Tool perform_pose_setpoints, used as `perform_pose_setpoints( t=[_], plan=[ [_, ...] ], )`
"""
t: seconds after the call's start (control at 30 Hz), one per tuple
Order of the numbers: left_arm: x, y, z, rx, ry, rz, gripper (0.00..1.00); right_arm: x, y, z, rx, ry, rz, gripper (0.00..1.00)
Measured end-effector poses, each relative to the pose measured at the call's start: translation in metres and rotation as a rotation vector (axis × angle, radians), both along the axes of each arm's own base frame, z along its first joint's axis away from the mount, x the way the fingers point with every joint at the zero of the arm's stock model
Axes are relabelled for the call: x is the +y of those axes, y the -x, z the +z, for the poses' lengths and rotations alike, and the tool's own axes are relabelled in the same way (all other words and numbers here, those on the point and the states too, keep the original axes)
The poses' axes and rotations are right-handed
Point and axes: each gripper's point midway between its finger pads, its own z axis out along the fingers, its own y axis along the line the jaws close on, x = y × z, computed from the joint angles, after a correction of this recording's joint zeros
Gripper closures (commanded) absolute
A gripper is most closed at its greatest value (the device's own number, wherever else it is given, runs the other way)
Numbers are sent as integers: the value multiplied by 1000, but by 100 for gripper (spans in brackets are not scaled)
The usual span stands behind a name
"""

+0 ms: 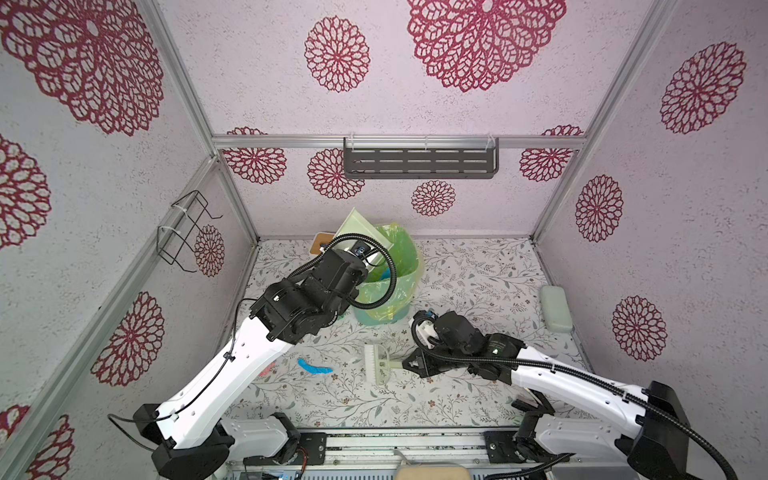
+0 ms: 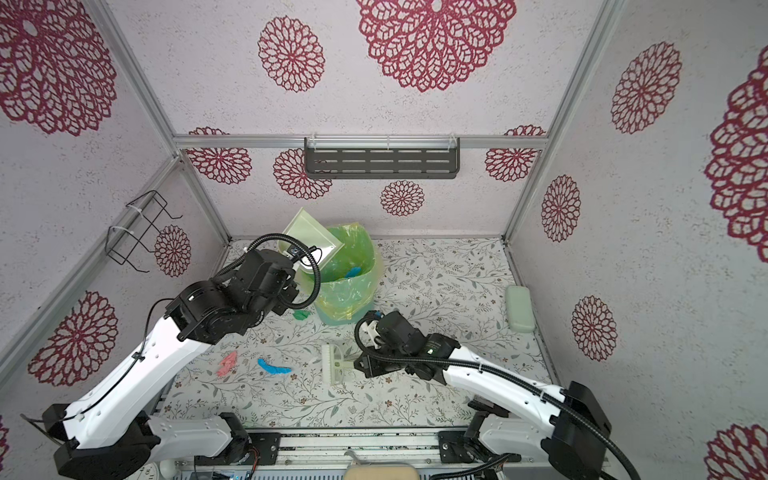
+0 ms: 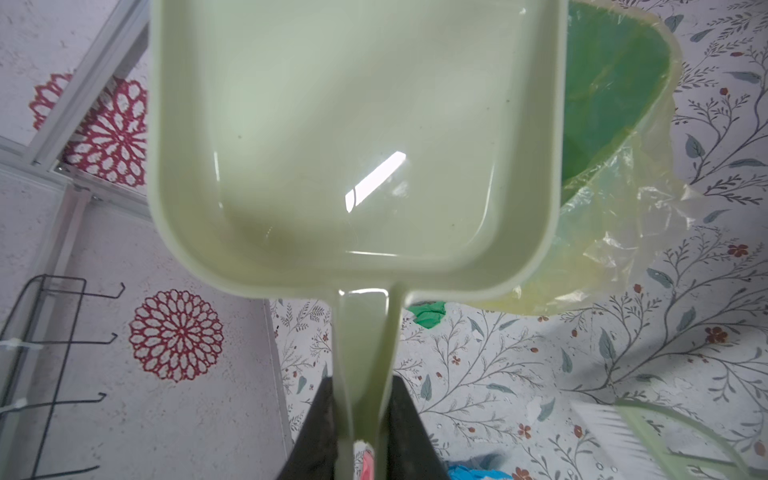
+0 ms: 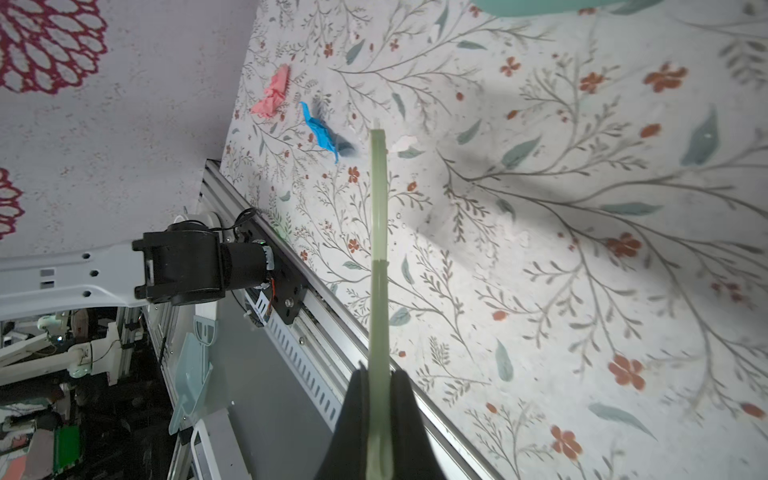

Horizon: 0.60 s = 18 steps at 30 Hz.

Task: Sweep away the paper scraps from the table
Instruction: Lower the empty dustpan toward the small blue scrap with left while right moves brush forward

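Pale-green plastic brush (image 1: pixel 378 360): stiff white bristles, thin flat handle. The right gripper (image 4: pixel 376 374) is clamped on the handle end, head low over the table (image 2: pixel 436 374).
Scraps: blue scrap (image 2: pixel 272 368) + pink scrap (image 2: pixel 227 363), light crumpled paper, near brush on left arm's side; green scrap (image 2: pixel 301 315) by bin foot.
Dustpan (image 3: pixel 353 137): glossy, smooth, rounded corners, looks empty. The left gripper (image 3: pixel 362 399) pinches its handle; pan is tipped over bin.
Bin liner (image 1: pixel 399 257): thin crinkly film; blue piece (image 2: pixel 353 272) inside.
Tip: prob. emptying's done. Set pan lip flat by scraps, short light strokes, as paper flicks easily.
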Motion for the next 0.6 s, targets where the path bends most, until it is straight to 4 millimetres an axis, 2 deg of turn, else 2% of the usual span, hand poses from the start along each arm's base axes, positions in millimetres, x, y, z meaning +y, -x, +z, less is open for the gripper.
perform_pose_setpoints(
  t=[0.17, 0.37, 0.6],
  plan=[
    [18, 9, -4, 22, 105, 40, 92, 42, 5, 3, 12, -114, 42, 100],
    [36, 26, 3, 9, 207, 64, 92, 80, 4, -8, 34, -125, 80, 100],
    [46, 41, 6, 8, 256, 74, 91, 120, -6, 5, 29, -146, 113, 100]
  ],
)
